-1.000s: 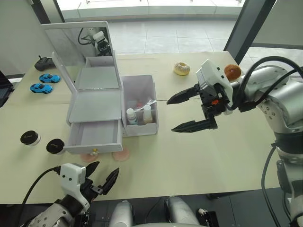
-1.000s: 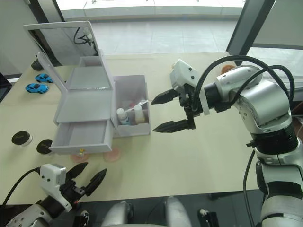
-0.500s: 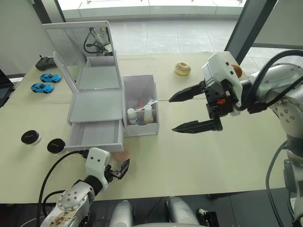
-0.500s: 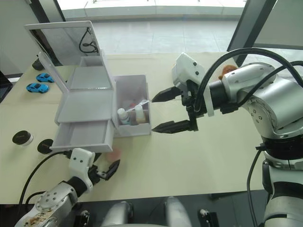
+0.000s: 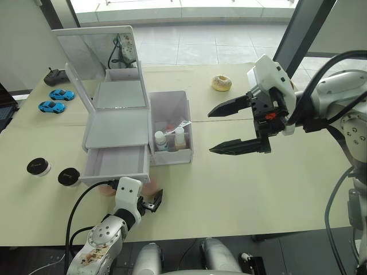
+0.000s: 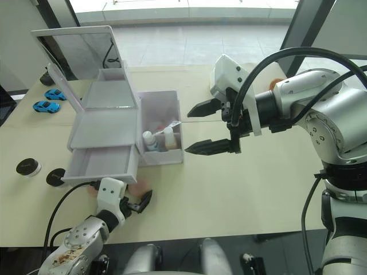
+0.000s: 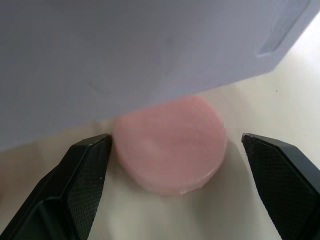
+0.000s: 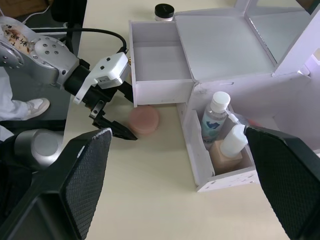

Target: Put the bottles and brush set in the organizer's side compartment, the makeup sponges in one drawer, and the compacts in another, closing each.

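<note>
My left gripper (image 7: 170, 170) jaws spread either side of the pink makeup sponge (image 7: 169, 144), which lies flat on the table (image 5: 241, 189) against the open drawer (image 8: 160, 67) front. Judged soft, light — pinch rim gently. Right gripper (image 5: 229, 127) spread, empty.

- organizer (image 5: 117, 123) on table (image 5: 229, 183), left of centre; open drawer (image 5: 114, 163) at its front, side compartment (image 5: 170, 129) on its right
- two bottles (image 5: 159, 141) upright in side compartment
- makeup sponge (image 8: 144, 120) on table just before drawer
- two compacts (image 5: 38, 167) left of drawer
- toy cars (image 5: 50, 106) far left, behind compacts
- donut (image 5: 220, 83) behind, right of organizer
</note>
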